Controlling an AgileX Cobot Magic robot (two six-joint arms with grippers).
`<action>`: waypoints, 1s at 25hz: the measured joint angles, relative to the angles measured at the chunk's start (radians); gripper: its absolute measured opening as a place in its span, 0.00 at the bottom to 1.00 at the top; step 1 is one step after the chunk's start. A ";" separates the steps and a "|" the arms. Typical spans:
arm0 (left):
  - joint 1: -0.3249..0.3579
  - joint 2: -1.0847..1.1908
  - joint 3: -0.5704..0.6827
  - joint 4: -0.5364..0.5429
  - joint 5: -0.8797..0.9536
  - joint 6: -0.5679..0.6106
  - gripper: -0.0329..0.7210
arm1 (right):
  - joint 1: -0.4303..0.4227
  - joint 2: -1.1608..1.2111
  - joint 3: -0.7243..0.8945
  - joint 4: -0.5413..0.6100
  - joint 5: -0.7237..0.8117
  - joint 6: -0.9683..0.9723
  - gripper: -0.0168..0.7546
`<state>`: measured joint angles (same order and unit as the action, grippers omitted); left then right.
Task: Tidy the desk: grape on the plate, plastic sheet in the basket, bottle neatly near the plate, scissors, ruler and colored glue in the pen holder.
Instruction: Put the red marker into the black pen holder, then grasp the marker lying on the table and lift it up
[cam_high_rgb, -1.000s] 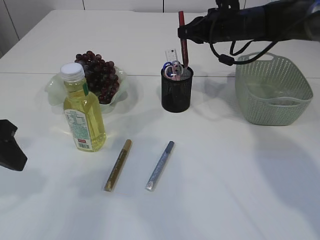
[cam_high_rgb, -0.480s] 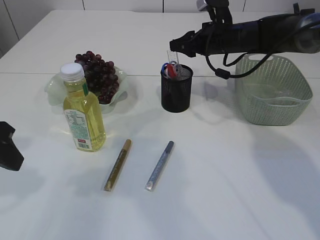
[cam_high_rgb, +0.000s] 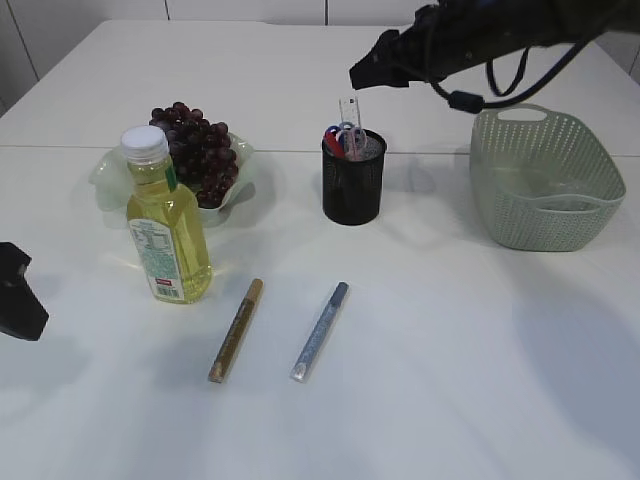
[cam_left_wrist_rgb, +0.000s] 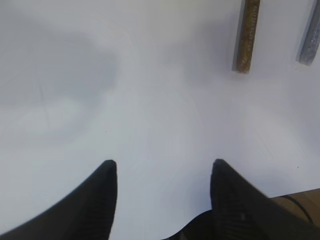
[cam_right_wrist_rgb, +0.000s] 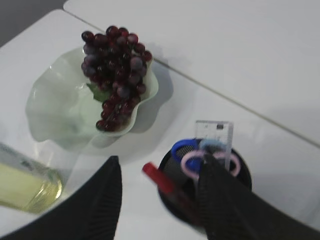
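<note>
Dark grapes (cam_high_rgb: 195, 148) lie on the pale green plate (cam_high_rgb: 108, 178), and the yellow bottle (cam_high_rgb: 166, 218) stands upright just in front of it. The black mesh pen holder (cam_high_rgb: 353, 190) holds scissors (cam_right_wrist_rgb: 197, 152), a clear ruler (cam_right_wrist_rgb: 215, 136) and a red glue stick (cam_right_wrist_rgb: 165, 182). A gold glue stick (cam_high_rgb: 236, 330) and a silver one (cam_high_rgb: 320, 330) lie flat on the table. My right gripper (cam_high_rgb: 362, 74) hangs open above the pen holder, holding nothing. My left gripper (cam_left_wrist_rgb: 162, 165) is open low over the table near its left edge. The plastic sheet is hidden from view.
A green woven basket (cam_high_rgb: 545, 180) stands at the right, below my right arm. The gold glue stick (cam_left_wrist_rgb: 246, 35) and the silver one (cam_left_wrist_rgb: 310, 32) lie ahead and right of the left gripper.
My right gripper let the red glue stick drop into the pen holder, opened, and moved a little sideways above it. The left gripper stayed where it was.
</note>
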<state>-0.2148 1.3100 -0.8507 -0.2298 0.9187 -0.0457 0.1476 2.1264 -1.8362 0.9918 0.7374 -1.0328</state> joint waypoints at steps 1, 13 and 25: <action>0.000 0.000 0.000 0.000 -0.002 0.000 0.62 | 0.009 -0.041 0.000 -0.118 0.028 0.114 0.54; 0.000 0.000 0.000 0.000 -0.046 0.000 0.62 | 0.185 -0.287 -0.002 -0.680 0.424 1.071 0.51; 0.000 0.000 0.000 0.000 -0.095 0.000 0.62 | 0.413 -0.157 -0.002 -0.980 0.468 1.535 0.51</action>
<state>-0.2148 1.3100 -0.8507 -0.2298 0.8238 -0.0457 0.5611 1.9698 -1.8378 0.0117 1.2054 0.5020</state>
